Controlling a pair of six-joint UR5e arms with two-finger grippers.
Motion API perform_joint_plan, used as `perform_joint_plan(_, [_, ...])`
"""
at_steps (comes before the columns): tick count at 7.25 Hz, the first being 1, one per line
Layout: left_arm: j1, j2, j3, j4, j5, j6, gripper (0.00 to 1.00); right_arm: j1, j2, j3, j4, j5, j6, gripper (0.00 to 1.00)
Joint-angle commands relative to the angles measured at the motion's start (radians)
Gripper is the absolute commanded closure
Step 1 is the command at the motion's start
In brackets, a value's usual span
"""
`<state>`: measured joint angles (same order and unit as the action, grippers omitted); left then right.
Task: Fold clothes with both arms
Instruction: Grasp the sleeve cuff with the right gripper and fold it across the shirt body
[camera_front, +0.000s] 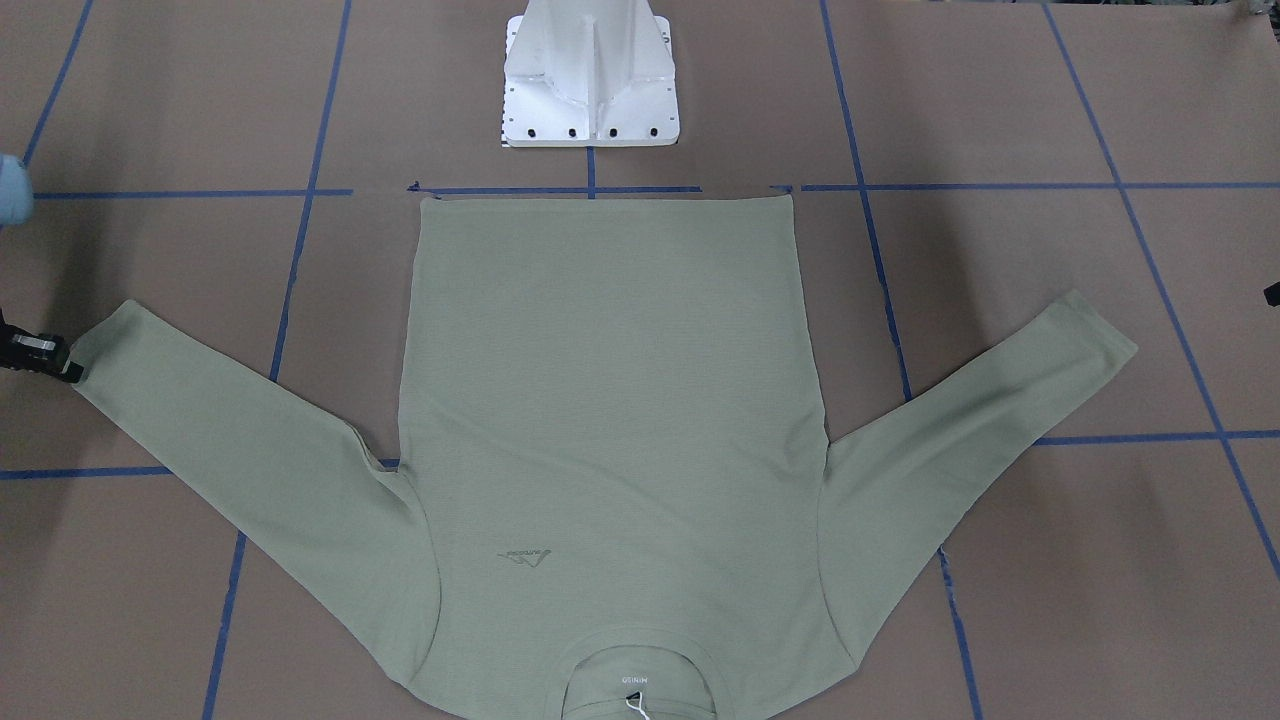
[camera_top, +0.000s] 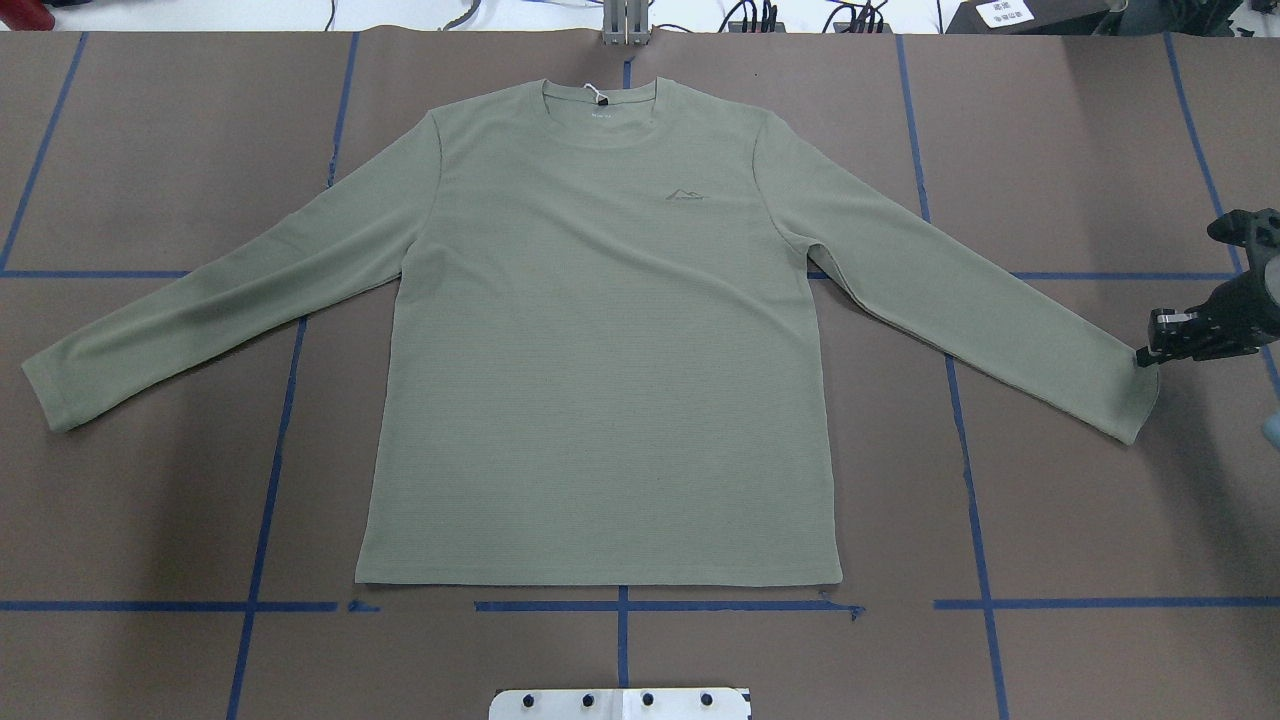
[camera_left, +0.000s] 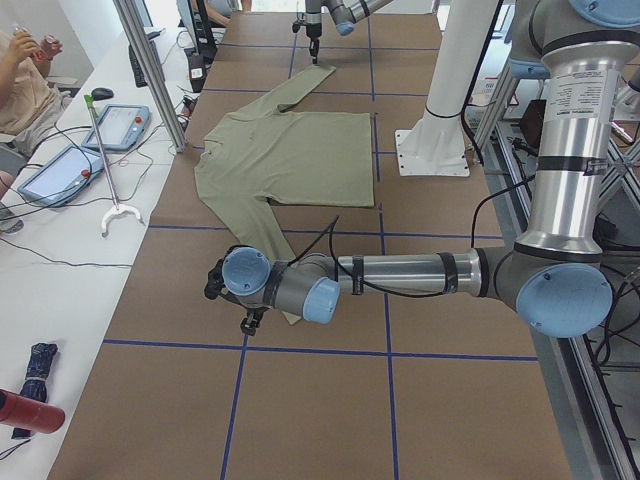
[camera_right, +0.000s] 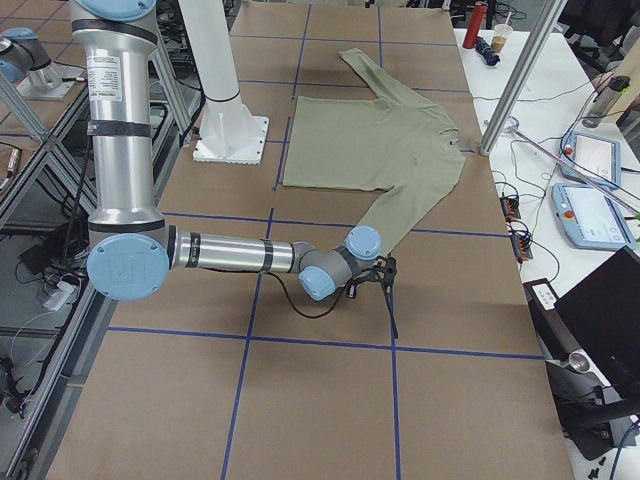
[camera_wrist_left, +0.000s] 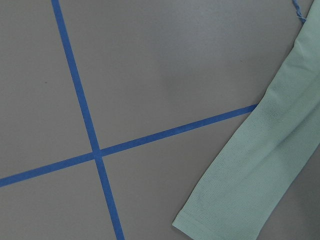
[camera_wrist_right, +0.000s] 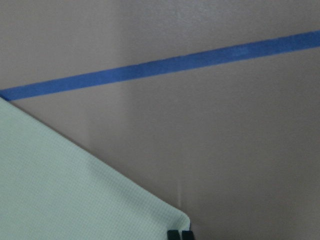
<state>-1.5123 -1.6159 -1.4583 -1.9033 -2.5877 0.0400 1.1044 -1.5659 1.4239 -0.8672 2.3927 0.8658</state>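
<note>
The sage-green long-sleeved shirt (camera_top: 600, 350) lies flat and face up on the brown table, both sleeves spread out, neck away from the robot. My right gripper (camera_top: 1143, 356) is low at the far corner of the right sleeve's cuff. In the right wrist view its fingertips (camera_wrist_right: 173, 234) stand close together on that cuff corner (camera_wrist_right: 165, 215), so it is shut on it. My left gripper (camera_left: 250, 322) hangs by the left sleeve's cuff (camera_wrist_left: 235, 200); it is open.
The white pedestal base (camera_front: 590, 90) stands at the robot's edge of the table, just beyond the shirt's hem. Blue tape lines (camera_top: 620, 605) cross the table. Tablets and cables (camera_left: 70, 150) lie on the side bench. A person (camera_left: 25, 70) sits there.
</note>
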Motion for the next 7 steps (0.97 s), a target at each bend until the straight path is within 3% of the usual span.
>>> perform_joint_plan(1, [0.0,0.001,0.004,0.003,-0.005,-0.006,0.0,0.003,-0.009,0.055,0.001,0.067,0.028,1.0])
perform_joint_plan(2, [0.0,-0.001,0.004,0.003,-0.005,-0.009,0.0,0.0,0.01,0.085,-0.018,0.091,0.094,1.0])
perform_joint_plan(4, [0.0,-0.002,-0.002,0.001,-0.006,-0.011,0.0,-0.047,0.159,0.139,-0.016,0.097,0.482,1.0])
perform_joint_plan(5, [0.0,-0.002,-0.01,0.0,-0.006,-0.012,0.0,-0.119,0.285,0.136,-0.019,0.056,0.65,1.0])
perform_joint_plan(6, [0.0,-0.005,-0.008,0.0,-0.006,-0.012,0.0,-0.226,0.423,0.116,-0.045,-0.092,0.777,1.0])
perform_joint_plan(7, [0.0,-0.006,-0.011,0.0,-0.006,-0.014,0.0,-0.265,0.583,0.089,-0.169,-0.166,0.829,1.0])
